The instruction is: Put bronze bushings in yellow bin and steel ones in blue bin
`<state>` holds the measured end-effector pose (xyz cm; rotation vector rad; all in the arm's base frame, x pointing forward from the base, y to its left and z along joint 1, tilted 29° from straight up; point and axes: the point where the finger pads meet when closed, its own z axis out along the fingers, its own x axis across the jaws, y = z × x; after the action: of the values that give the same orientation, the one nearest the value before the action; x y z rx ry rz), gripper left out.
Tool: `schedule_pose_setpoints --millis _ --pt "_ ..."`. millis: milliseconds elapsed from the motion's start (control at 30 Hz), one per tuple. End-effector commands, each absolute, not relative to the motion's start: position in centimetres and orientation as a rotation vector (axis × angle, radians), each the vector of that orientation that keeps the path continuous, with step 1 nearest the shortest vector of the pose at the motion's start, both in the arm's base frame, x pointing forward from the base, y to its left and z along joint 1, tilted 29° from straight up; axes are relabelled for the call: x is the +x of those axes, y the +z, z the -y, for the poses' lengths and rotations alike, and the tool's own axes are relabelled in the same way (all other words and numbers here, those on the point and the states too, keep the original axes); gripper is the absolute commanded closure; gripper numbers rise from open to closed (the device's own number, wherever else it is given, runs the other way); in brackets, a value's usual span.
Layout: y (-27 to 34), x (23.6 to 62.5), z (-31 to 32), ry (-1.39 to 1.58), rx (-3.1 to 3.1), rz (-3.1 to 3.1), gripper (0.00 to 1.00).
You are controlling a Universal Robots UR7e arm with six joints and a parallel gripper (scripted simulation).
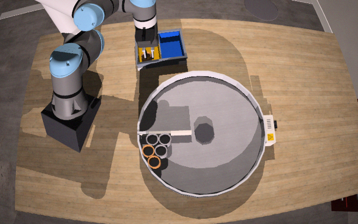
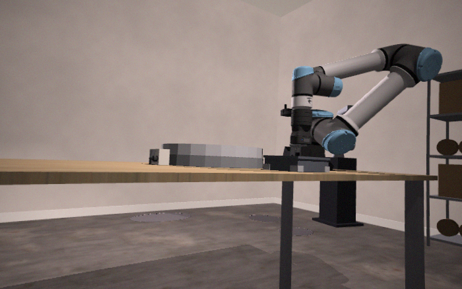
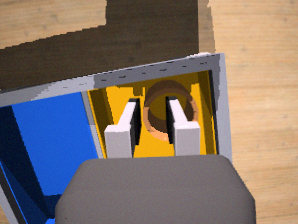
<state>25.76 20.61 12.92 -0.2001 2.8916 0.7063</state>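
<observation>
My gripper (image 1: 149, 53) (image 3: 153, 111) points down into the yellow bin (image 1: 156, 50) (image 3: 120, 95), its fingers partly open with a gap between them. A bronze bushing (image 3: 156, 132) stands in that bin; in the wrist view the right finger overlaps its hollow and the left finger is beside it. The blue bin (image 1: 171, 48) (image 3: 55, 145) adjoins and looks empty. On the turntable (image 1: 210, 97) (image 2: 221, 155) sit two bronze bushings, one (image 1: 142, 151) by the wall and one (image 1: 154, 168) below it, and three steel bushings (image 1: 147, 139) (image 1: 170, 139) (image 1: 166, 151). The exterior view hides the bin contents.
A pale bar (image 1: 180, 132) crosses the turntable from its left rim towards the dark hub (image 1: 204, 133), with the bushings clustered against it. A raised wall surrounds the turntable. A white control box (image 1: 269, 130) (image 2: 164, 156) is fixed at its right side in the top view.
</observation>
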Motion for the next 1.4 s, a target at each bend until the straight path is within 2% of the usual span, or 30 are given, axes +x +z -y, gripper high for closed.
schedule_pose_setpoints --millis 0,1367 --pt "13.25 25.86 -20.48 0.704 -0.202 -2.887 0.53" --pt "14.07 25.7 -20.02 0.704 -0.201 -2.889 0.53"
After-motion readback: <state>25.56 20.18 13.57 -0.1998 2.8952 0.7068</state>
